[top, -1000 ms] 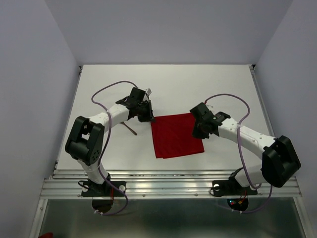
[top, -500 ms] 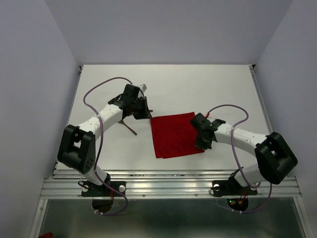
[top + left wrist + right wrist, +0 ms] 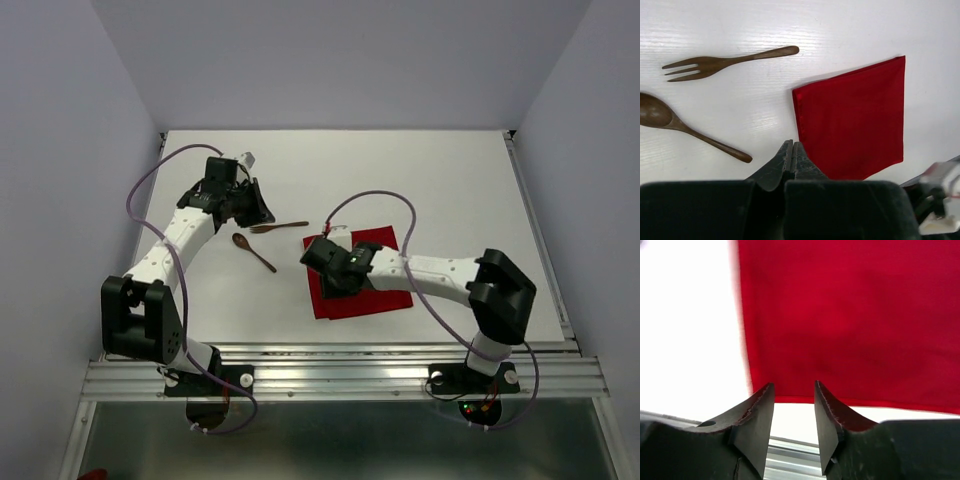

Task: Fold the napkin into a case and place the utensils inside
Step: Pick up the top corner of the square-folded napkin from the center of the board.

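- The bright red square of soft cloth, the napkin (image 3: 855, 120), lies flat mid-table, not yet folded narrow. The right gripper (image 3: 793, 385) hangs over its 9 o'clock side, fingers apart at a cloth edge.
- If we close too high, we pinch nothing. If we close too deep, we likely catch every layer and drag the cloth.
- The slim dark brown wooden fork (image 3: 725, 62) and oval-bowled spoon (image 3: 685, 125) lie at 9 to 10 o'clock of the napkin, apart from it. A dragged cloth could shove them.
- The left gripper (image 3: 792, 145), fingers together on nothing, sits at 10 o'clock of the fork. Thin handles lying flat on the white table (image 3: 420, 180) may slip from a pinch.
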You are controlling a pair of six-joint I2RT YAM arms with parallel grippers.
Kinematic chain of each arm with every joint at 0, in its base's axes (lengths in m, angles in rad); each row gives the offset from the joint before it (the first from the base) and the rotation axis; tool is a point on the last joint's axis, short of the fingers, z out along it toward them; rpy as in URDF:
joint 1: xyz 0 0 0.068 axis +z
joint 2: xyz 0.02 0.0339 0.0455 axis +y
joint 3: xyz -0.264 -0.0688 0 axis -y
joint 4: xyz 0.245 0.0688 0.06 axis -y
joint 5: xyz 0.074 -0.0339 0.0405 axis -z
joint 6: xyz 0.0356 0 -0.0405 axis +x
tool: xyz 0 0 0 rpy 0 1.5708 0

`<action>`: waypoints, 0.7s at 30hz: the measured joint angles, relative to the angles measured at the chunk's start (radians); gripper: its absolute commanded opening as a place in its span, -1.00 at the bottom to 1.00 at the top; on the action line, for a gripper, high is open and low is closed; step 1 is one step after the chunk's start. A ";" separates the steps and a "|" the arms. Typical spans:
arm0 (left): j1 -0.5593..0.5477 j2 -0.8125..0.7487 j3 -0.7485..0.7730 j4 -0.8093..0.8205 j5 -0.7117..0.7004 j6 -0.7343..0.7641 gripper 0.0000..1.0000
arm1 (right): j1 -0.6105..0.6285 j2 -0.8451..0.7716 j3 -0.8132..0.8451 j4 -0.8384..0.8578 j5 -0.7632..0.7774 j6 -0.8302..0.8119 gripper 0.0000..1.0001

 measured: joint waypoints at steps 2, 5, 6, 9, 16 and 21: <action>0.009 -0.011 0.000 -0.014 -0.001 0.008 -0.95 | 0.056 0.076 0.054 0.005 0.005 -0.023 -0.01; 0.024 -0.019 0.000 -0.028 -0.001 0.016 -0.87 | 0.122 0.166 0.111 0.009 -0.001 -0.054 0.12; 0.028 -0.021 0.000 -0.030 0.000 0.018 -0.82 | 0.138 0.185 0.118 0.014 -0.008 -0.060 0.12; 0.034 -0.021 -0.001 -0.031 0.001 0.021 -0.78 | 0.150 0.211 0.120 0.016 -0.025 -0.065 0.10; 0.034 -0.021 -0.012 -0.036 0.011 0.032 -0.76 | 0.137 0.239 0.120 0.037 -0.040 -0.062 -0.03; 0.034 -0.021 -0.023 -0.034 0.016 0.035 -0.76 | 0.137 0.241 0.120 0.046 -0.041 -0.058 -0.03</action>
